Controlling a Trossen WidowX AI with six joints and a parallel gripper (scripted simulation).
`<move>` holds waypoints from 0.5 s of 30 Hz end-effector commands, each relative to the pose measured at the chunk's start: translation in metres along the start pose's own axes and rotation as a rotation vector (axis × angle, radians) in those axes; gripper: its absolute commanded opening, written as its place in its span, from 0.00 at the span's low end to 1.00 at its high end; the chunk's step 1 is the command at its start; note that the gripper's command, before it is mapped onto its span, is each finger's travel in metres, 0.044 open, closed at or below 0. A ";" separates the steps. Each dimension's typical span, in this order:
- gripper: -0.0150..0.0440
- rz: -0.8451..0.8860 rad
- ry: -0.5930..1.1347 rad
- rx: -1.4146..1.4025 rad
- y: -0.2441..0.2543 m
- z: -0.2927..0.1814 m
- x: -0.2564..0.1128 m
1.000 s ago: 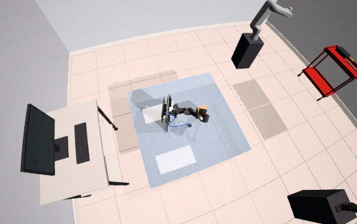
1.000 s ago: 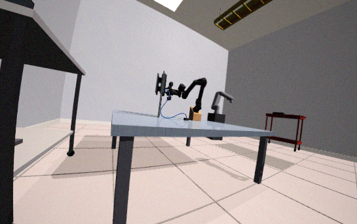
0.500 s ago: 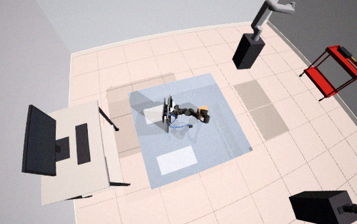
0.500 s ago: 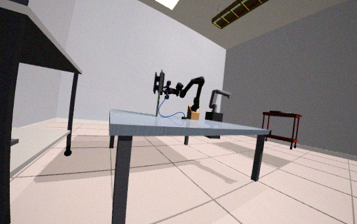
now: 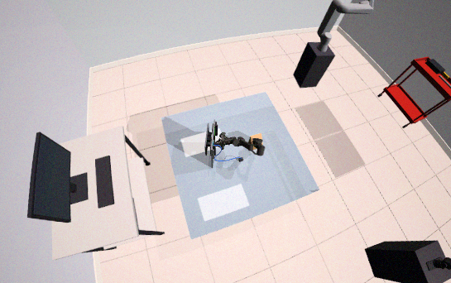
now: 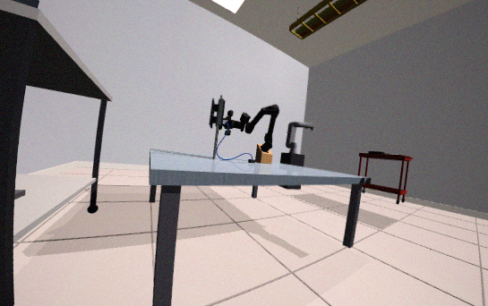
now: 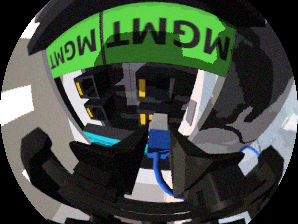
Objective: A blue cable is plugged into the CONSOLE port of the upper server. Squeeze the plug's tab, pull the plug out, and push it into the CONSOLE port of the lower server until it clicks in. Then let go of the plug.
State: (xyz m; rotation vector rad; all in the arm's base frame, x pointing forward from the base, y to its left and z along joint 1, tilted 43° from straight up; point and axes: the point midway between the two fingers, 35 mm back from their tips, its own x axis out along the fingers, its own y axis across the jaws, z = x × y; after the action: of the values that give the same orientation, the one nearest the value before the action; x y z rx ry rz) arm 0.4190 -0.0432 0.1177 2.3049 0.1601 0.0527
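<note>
At the left, the server assembly (image 5: 208, 141) (image 6: 220, 112) (image 7: 165, 31) is standing upright over the desk (image 5: 267, 178) (image 6: 240, 176), its left-hand sockets (image 7: 86, 87) showing yellow contacts and no plug inside. Beside them, the blue plug (image 7: 159, 141) is sitting between the jaws (image 5: 218, 141) (image 6: 227, 124), which are closing firmly on it, only slightly apart. Its pale nose is pointing into the socket area; I can't tell whether it is seated, or in which server. The step looks like working the plug at a port: if it's still upstairs, the next move is calling for a straight pull; if below, a straight push. Rightward, the blue cable (image 5: 227, 160) (image 6: 226, 159) (image 7: 159, 175) is drooping towards the desk.
</note>
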 end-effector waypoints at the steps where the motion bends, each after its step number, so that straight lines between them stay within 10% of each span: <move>1: 0.25 0.012 -0.001 0.001 0.003 0.000 0.002; 15: 0.25 0.012 -0.001 0.001 0.003 0.001 0.004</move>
State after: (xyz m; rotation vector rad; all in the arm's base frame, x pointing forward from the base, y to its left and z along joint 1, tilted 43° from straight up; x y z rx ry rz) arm 0.4211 -0.0434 0.1172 2.3048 0.1594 0.0533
